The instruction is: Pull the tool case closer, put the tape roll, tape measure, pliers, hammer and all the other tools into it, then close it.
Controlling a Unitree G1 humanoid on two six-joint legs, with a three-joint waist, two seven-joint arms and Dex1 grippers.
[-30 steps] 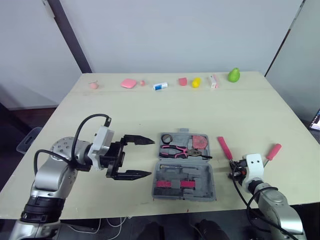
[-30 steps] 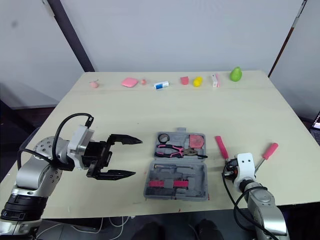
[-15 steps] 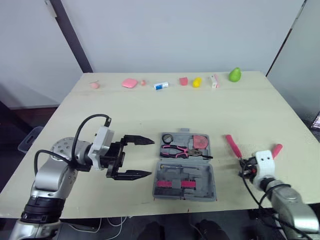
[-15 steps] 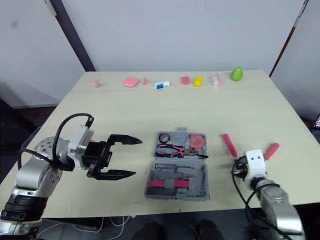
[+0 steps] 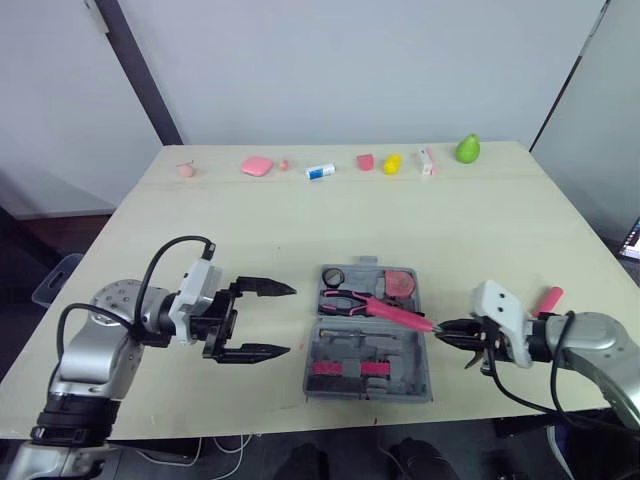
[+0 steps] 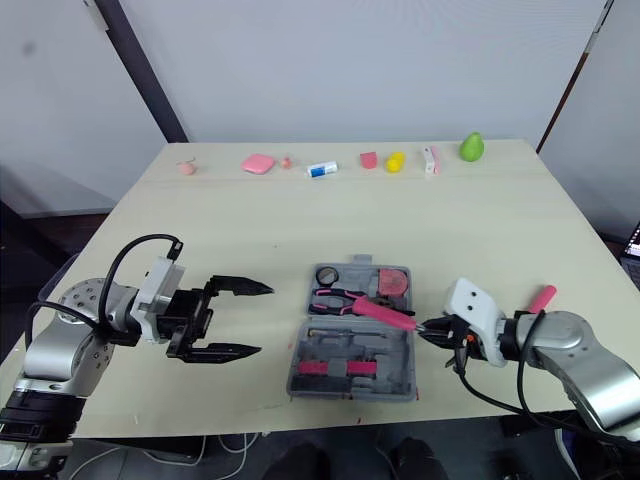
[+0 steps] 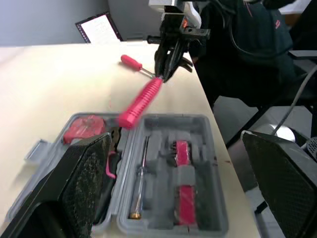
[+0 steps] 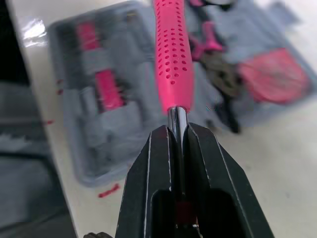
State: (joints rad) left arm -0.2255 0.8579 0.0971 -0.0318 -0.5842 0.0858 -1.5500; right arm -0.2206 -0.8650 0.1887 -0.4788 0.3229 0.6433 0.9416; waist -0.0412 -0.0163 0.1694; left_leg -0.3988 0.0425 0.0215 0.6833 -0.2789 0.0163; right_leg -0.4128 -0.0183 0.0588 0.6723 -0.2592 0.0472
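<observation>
Two claws flanked the open tool case (image 5: 412, 366), which sat near the front edge of the counter (image 5: 300, 220). On the left, the left claw (image 5: 290, 319) hung well above the counter with its fingers spread wide, empty and pointing toward the case, a little apart from its left wall. Inside the case's far half lay the tape roll (image 5: 333, 277), the pliers (image 5: 350, 300) and the red tape measure (image 5: 402, 283). Over the case's right side slanted a pink-handled tool (image 5: 395, 312), its metal shank pinched between the pressed fingers of the right claw (image 5: 440, 327), just beside the case's right edge. Farther right, a second pink-handled tool (image 5: 548, 298) lay on the counter.
</observation>
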